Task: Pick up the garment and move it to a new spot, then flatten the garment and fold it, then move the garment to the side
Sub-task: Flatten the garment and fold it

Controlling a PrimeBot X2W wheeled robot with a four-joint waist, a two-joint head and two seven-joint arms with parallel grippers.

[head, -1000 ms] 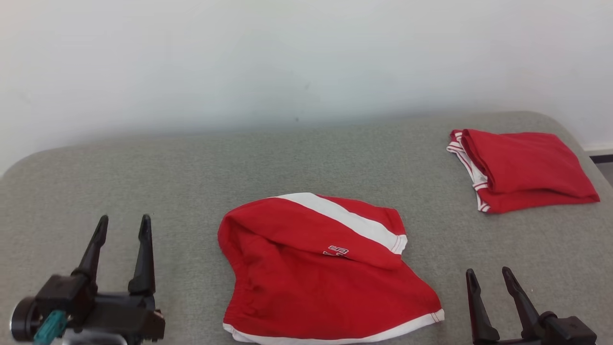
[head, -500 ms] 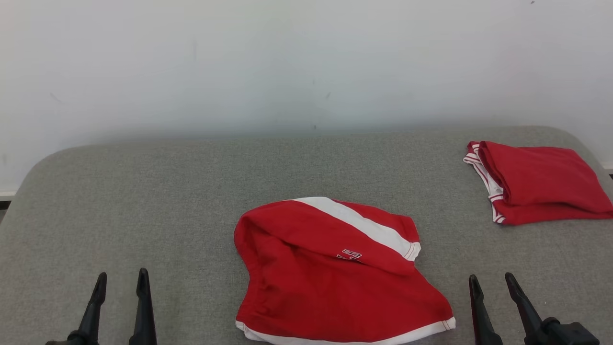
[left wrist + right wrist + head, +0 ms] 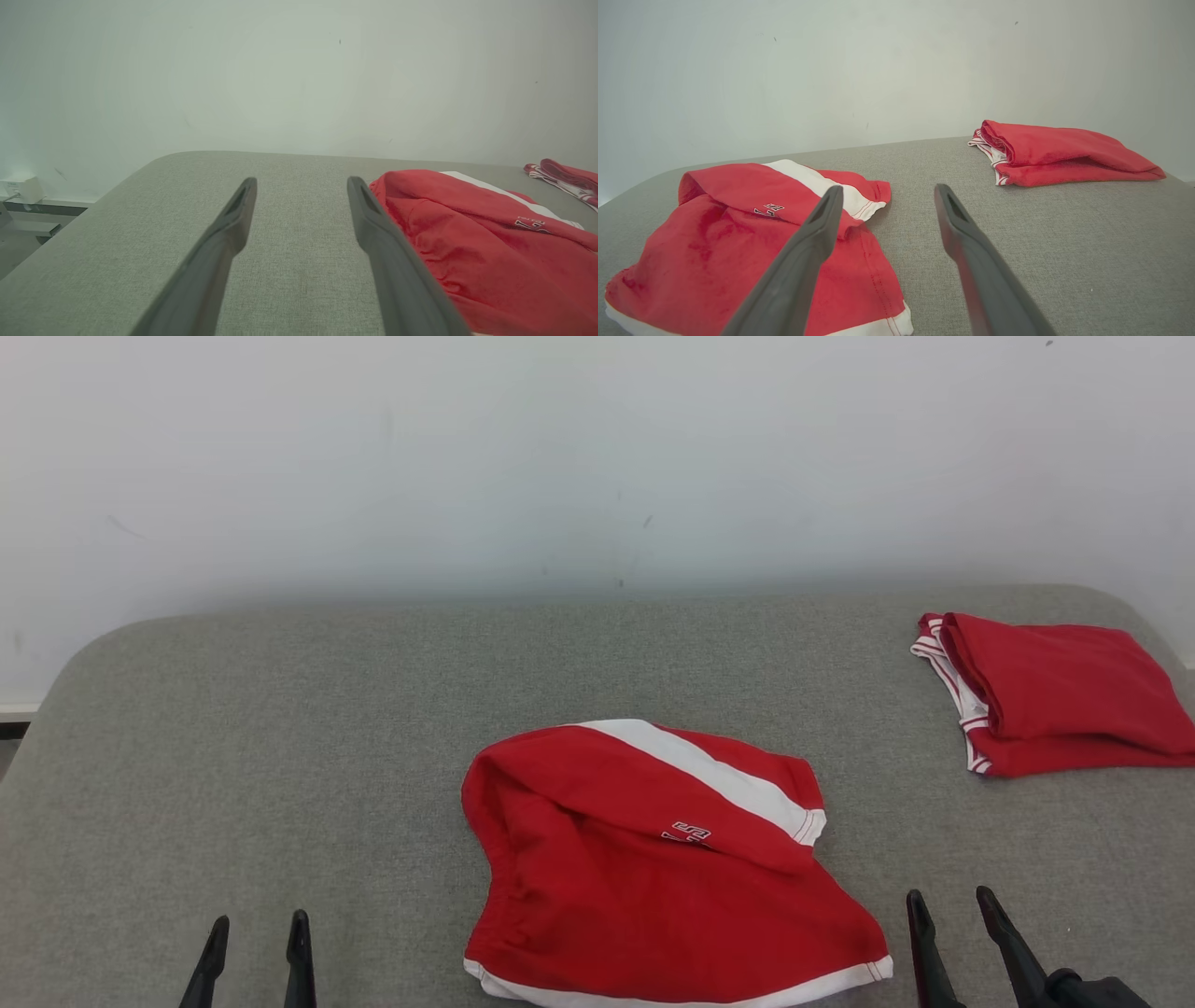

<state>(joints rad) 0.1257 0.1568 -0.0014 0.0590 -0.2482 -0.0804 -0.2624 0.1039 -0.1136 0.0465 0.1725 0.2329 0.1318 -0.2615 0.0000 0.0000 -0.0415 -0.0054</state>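
Observation:
A red garment (image 3: 653, 868) with white stripes and a small logo lies rumpled and partly folded over itself near the front middle of the grey padded table (image 3: 280, 728). It also appears to the right in the left wrist view (image 3: 490, 242) and to the left in the right wrist view (image 3: 752, 233). My left gripper (image 3: 257, 933) stands open at the lower left, apart from the garment, nothing between its fingers (image 3: 238, 214). My right gripper (image 3: 948, 905) stands open at the lower right, just past the garment's right corner, also empty (image 3: 885, 193).
A second red garment (image 3: 1055, 695), folded, lies at the back right of the table, near its right edge (image 3: 1059, 154). A pale wall runs behind the table. A white box (image 3: 21, 189) sits by the wall beyond the table's left end.
The camera has tilted up and shifted, so everything sits lower and rightward in view. My left gripper has drawn back toward the bottom edge. Both garments lie as before.

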